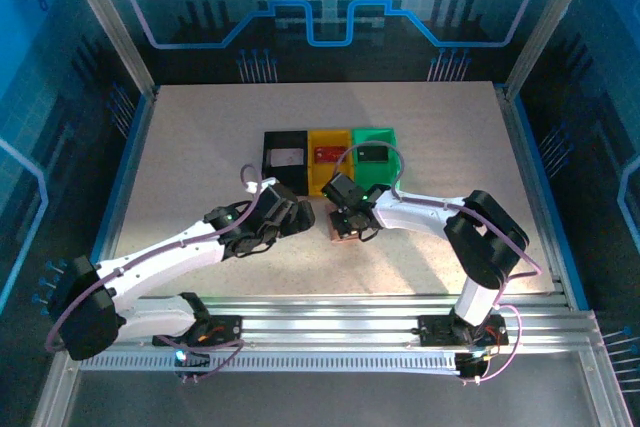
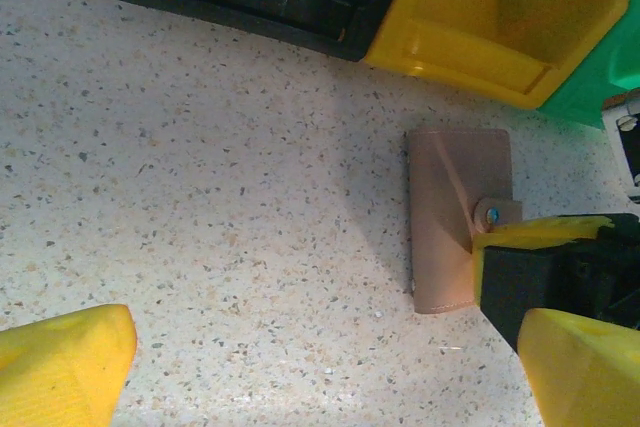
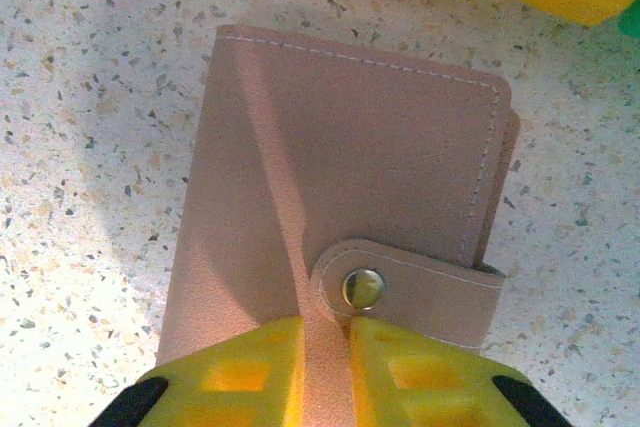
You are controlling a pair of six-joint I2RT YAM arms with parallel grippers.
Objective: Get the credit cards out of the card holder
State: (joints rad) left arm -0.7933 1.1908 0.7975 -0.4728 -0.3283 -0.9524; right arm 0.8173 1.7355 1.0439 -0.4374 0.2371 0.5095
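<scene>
the card holder (image 3: 340,177) is lying folded shut on the speckled table (image 1: 200,147), just to the near side of the yellow bin (image 1: 328,137), with its snap tab (image 3: 410,287) buttoned down. your right gripper (image 3: 325,332) is bearing on the holder right beside the snap, its jaws drawn almost together. a thin strip of leather is showing in the slit between them, and you cannot tell whether they are pinching it or only resting over it. your left gripper (image 2: 325,332) is waiting to the left of the holder, spread wide and carrying nothing.

no card is showing at the holder's edges, and nothing is coming out of it. farther back, a whitish card (image 1: 287,157) is sitting in the black bin (image 1: 285,135), a red card (image 1: 326,154) in the yellow bin, and a dark card (image 1: 372,155) in the green bin (image 1: 375,133). judging by that, the emptying is looking largely done. with the holder closed, though, you are not seeing whether anything is remaining inside, and if so the snap is waiting to be undone first.

no brand or stamp is showing on the leather or the snap, and any print on the three cards is coming through too small to read. the far wall is carrying only a blue gear-and-circuit graphic, with no words you can make out.
</scene>
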